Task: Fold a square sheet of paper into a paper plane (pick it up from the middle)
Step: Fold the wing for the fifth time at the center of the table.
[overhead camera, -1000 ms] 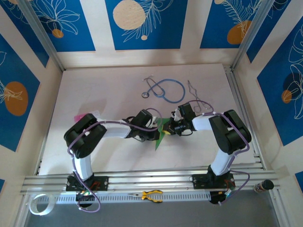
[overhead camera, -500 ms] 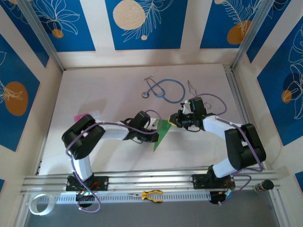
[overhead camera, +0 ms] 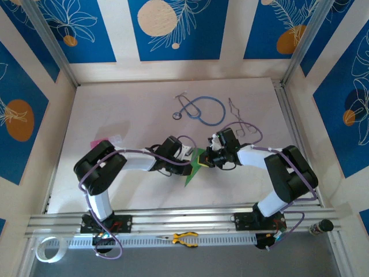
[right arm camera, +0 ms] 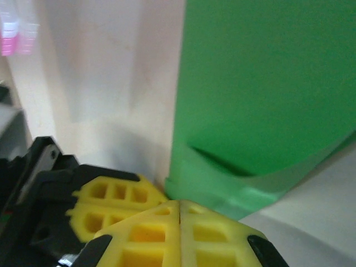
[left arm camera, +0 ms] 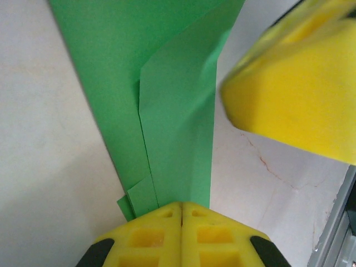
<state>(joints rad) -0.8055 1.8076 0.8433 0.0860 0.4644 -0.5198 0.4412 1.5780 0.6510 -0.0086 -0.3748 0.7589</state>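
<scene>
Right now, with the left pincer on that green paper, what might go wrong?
The left pincer clamps the green paper with the right pincer shut close by, so pulling away might tear it. In the left wrist view, the folded layers fan out unevenly, so the next crease may come out crooked.

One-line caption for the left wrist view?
Left gripper shut on the folded green paper, creases showing, against the pale table.

The top camera looks down from high behind at the whole worktop; both wrist cameras face the same green paper closely.
</scene>
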